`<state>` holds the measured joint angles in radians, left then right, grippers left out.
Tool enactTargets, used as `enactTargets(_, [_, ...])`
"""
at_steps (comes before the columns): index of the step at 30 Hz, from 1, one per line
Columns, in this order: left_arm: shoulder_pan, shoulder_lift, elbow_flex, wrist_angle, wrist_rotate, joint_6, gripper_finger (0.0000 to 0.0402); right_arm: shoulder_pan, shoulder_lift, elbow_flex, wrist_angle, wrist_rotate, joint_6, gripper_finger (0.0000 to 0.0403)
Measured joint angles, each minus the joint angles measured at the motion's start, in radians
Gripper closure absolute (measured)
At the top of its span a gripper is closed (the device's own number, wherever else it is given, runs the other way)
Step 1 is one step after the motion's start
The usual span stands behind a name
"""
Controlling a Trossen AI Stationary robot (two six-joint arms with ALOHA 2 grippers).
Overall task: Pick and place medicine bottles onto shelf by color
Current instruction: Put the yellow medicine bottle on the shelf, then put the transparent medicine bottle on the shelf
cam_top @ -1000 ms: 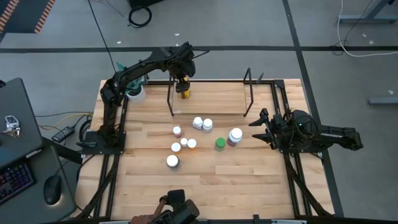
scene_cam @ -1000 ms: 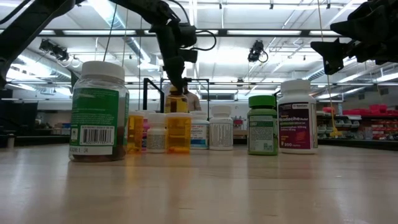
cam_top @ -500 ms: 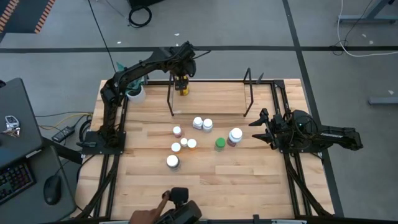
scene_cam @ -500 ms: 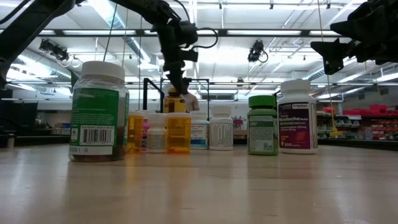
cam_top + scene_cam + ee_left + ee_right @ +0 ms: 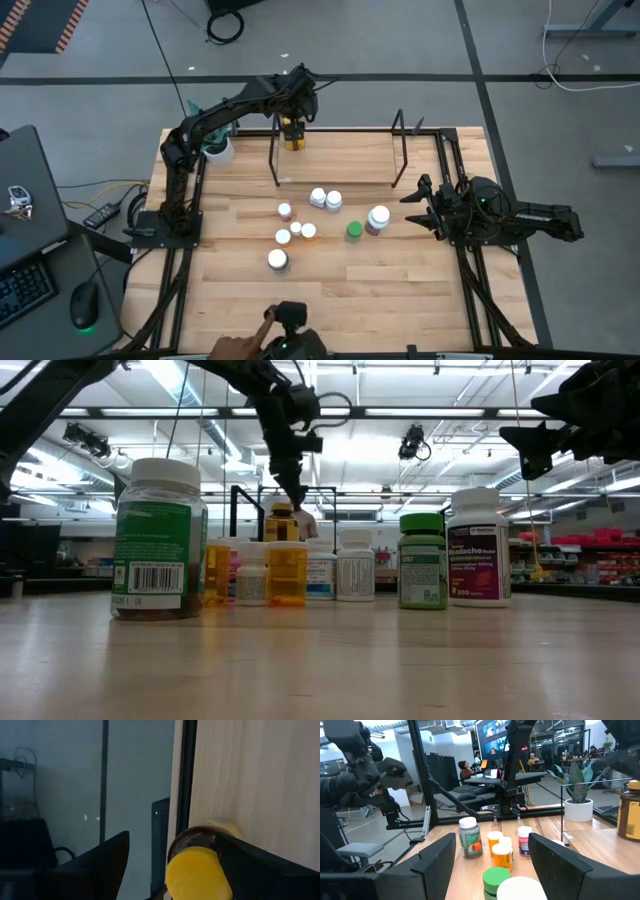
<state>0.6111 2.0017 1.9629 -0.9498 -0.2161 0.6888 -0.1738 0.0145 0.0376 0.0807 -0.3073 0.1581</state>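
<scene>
The yellow-capped amber bottle (image 5: 293, 140) stands upright on its base on the wood at the shelf's (image 5: 401, 150) far left end. It also shows in the low view as bottle (image 5: 283, 525). My left gripper (image 5: 293, 126) is open above it, pointing down. In the left wrist view its fingers flank the yellow cap (image 5: 197, 870). The other bottles stand mid-table: white-capped ones (image 5: 325, 198), a green one (image 5: 354, 231) and a large white one (image 5: 378, 216). My right gripper (image 5: 420, 195) waits open at the table's right side. My left gripper has one finger (image 5: 100, 865) standing clear of the yellow-capped bottle with a gap. The other finger (image 5: 260, 870) lies right against the bottle's side in the wrist picture. Whether it touches I cannot tell.
A white pot with a plant (image 5: 215, 150) stands at the far left corner beside the left arm. A person's hand (image 5: 240, 350) and a dark device (image 5: 290, 318) show at the near edge. Bare wood (image 5: 380, 290) lies between the bottles and the near edge.
My left gripper has risen a little, and the yellow-capped bottle still stands where it was. In the low view the gripper now sits slightly higher and off to one side of the cap.
</scene>
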Motion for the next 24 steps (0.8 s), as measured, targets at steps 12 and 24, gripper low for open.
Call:
enactTargets(12, [-0.153, -0.183, 0.001, -0.161, 0.379, -0.182, 0.0106, 0.0, 0.0, 0.0, 0.0, 0.0, 0.0, 0.0146])
enactTargets(24, [-0.513, -0.343, -0.112, -0.344, 0.291, -0.504, 0.0169, 0.0, 0.0, 0.0, 0.001, 0.0, 0.0, 0.0146])
